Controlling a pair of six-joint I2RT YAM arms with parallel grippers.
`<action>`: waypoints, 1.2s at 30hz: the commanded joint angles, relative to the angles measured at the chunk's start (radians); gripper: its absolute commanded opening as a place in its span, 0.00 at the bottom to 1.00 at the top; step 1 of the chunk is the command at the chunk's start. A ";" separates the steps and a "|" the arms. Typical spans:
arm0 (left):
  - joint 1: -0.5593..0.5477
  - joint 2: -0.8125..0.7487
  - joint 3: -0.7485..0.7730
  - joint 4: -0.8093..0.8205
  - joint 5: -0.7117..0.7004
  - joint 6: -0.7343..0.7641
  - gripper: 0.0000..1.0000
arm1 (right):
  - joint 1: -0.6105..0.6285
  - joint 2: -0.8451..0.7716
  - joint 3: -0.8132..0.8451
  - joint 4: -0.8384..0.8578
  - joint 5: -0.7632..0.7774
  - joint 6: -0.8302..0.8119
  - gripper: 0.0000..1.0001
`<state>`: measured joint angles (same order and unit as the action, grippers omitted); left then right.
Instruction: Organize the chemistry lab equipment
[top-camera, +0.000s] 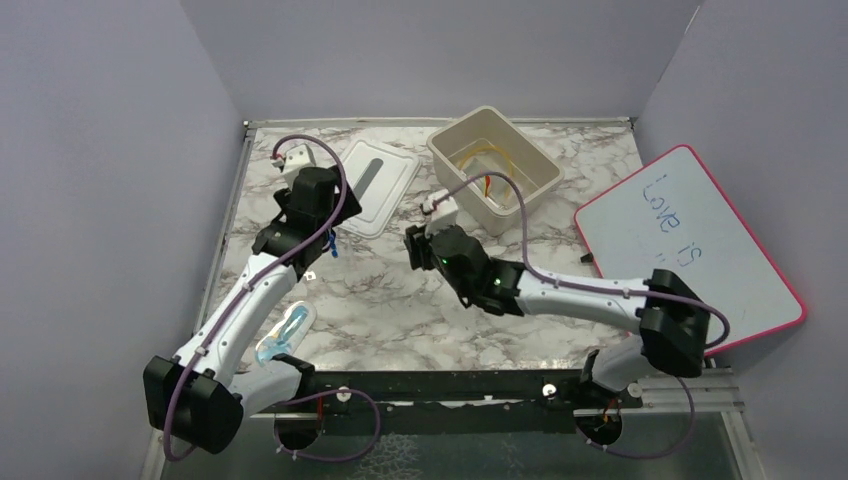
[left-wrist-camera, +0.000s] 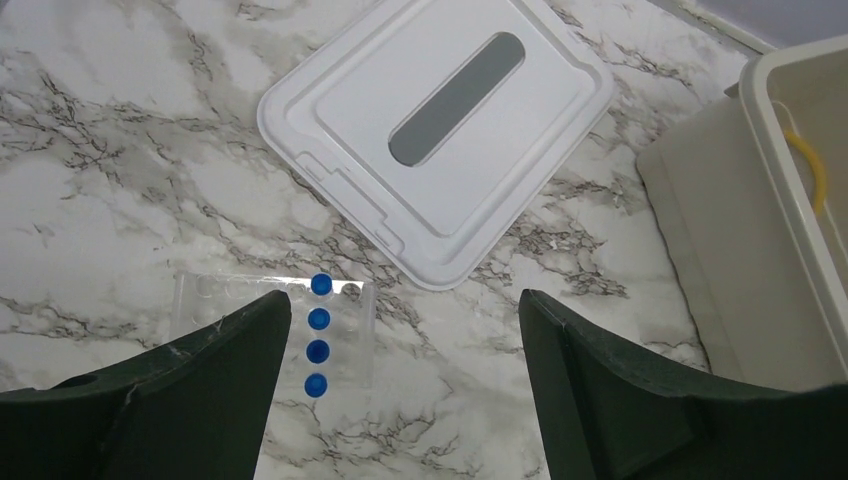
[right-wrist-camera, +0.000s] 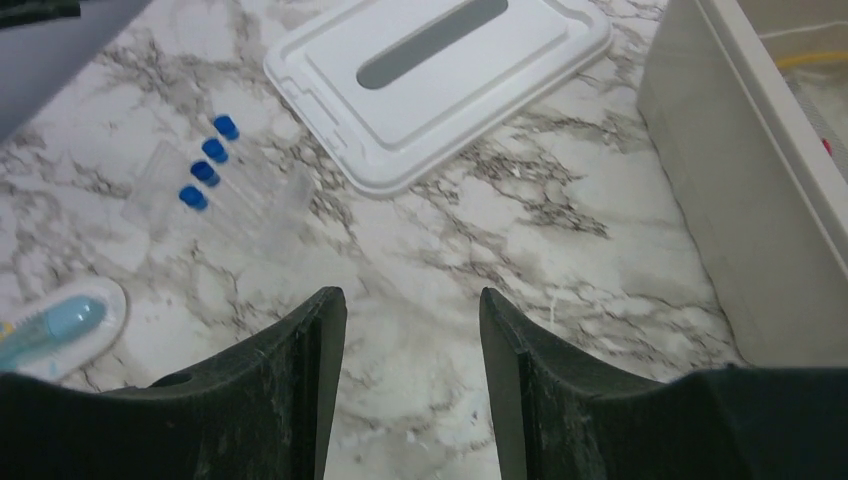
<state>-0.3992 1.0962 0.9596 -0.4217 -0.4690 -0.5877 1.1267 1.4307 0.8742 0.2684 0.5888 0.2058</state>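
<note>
A clear packet lies near the surface's left edge. The left tool hangs wide and empty above the blue-capped pieces (four in a row, in a clear tray), just beside the white lid. Bare marble lies under the right tool, which is about half open and holds nothing. The amber tubing sits in the bin by the back edge. The whiteboard lies at the right edge.
</note>
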 joint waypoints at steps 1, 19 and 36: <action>0.064 0.012 0.091 -0.058 0.200 0.050 0.86 | -0.064 0.220 0.292 -0.384 -0.148 0.185 0.56; 0.091 -0.146 0.203 -0.210 -0.116 0.141 0.86 | -0.235 0.915 1.145 -0.786 -0.191 0.128 0.61; 0.091 -0.181 0.197 -0.211 -0.183 0.112 0.85 | -0.278 1.144 1.406 -0.719 -0.214 -0.053 0.65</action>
<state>-0.3096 0.9283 1.1366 -0.6308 -0.6224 -0.4706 0.8505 2.5202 2.2120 -0.4244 0.3588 0.1982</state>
